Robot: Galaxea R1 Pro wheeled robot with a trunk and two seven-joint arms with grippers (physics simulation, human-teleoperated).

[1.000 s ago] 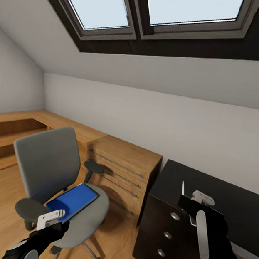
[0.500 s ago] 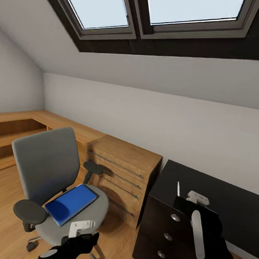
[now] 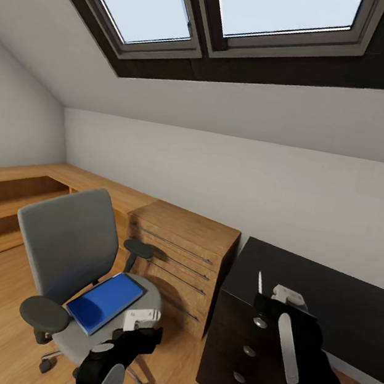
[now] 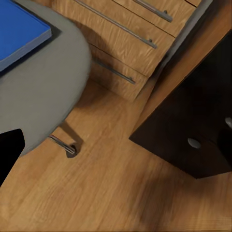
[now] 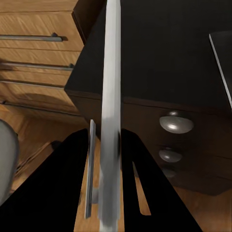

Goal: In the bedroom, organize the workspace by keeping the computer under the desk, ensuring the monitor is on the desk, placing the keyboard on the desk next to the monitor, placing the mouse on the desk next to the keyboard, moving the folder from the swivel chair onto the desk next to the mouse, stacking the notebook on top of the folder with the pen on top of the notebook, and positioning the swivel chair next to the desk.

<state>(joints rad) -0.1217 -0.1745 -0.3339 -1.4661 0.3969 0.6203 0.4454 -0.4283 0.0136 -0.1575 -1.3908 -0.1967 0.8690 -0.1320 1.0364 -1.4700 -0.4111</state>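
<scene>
Bedroom setup right now: folder (image 3: 105,300) sits on the chair (image 3: 76,248), left tool (image 3: 142,320) hovers by the seat edge (can't tell if spread), right tool (image 3: 275,293) pinches a thin grey pen above the table (image 3: 324,295), so carrying the pen further over the table looks next.

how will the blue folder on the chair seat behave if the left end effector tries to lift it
The folder looks flat and thin, so probably light but hard to get under. It lies on the swivel chair, whose casters may let it roll when pushed.

Light-wood drawer chest (image 3: 183,250) against wall — low wooden shelving (image 3: 2,204) beside it.
</scene>
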